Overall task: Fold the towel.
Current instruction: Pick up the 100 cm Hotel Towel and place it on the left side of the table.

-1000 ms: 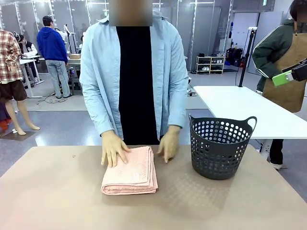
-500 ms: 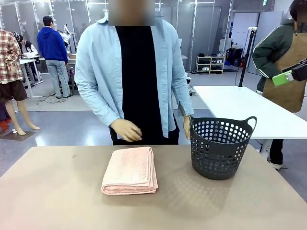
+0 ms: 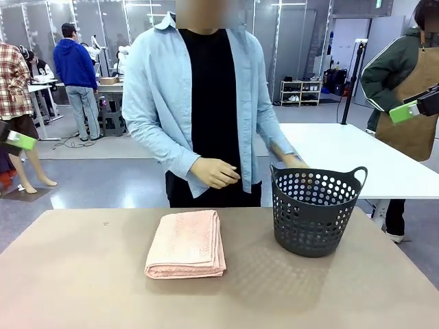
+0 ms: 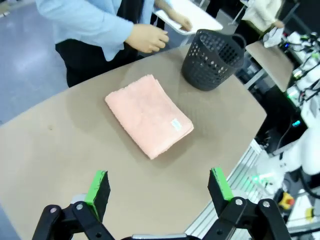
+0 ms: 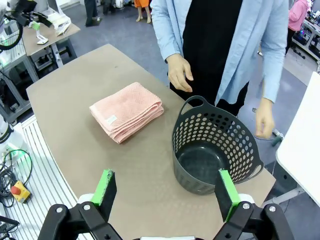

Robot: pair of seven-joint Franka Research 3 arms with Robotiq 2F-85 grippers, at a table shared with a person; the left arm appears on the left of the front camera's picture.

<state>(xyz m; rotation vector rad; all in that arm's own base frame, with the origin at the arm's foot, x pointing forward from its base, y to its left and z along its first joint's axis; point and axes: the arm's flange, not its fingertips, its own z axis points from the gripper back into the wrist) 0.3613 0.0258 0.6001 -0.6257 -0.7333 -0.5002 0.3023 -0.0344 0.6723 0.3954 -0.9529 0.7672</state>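
**Folded towel lies flat on the surface; both tools stand apart and empty**

We find the towel (image 3: 186, 244) folded into a compact rectangular stack, lying flat on the tan surface (image 3: 82, 274) near its middle. In the front view it sits at roughly 9 o'clock from the grey basket (image 3: 315, 210), near it and not touching. In the left wrist view a small white label shows on the top layer of the towel, near one corner. In the right wrist view the layered edges of the fold are visible along one side of the stack.

The basket stands upright on the surface. Its perforated wall and two loop handles are plain to see, and its inside holds nothing that we can see in the right wrist view.

The left tool (image 4: 159, 188) has its fingers wide apart, gripping nothing, held above the surface. The right tool (image 5: 166, 194) is likewise spread, with nothing between its green pads, held high and well clear of the basket.

A person in a light blue shirt stands at 12 o'clock across the surface. One hand (image 3: 214, 172) is raised at waist height above the towel, clear of it; the other hand (image 3: 293, 160) is beyond the basket's far rim.
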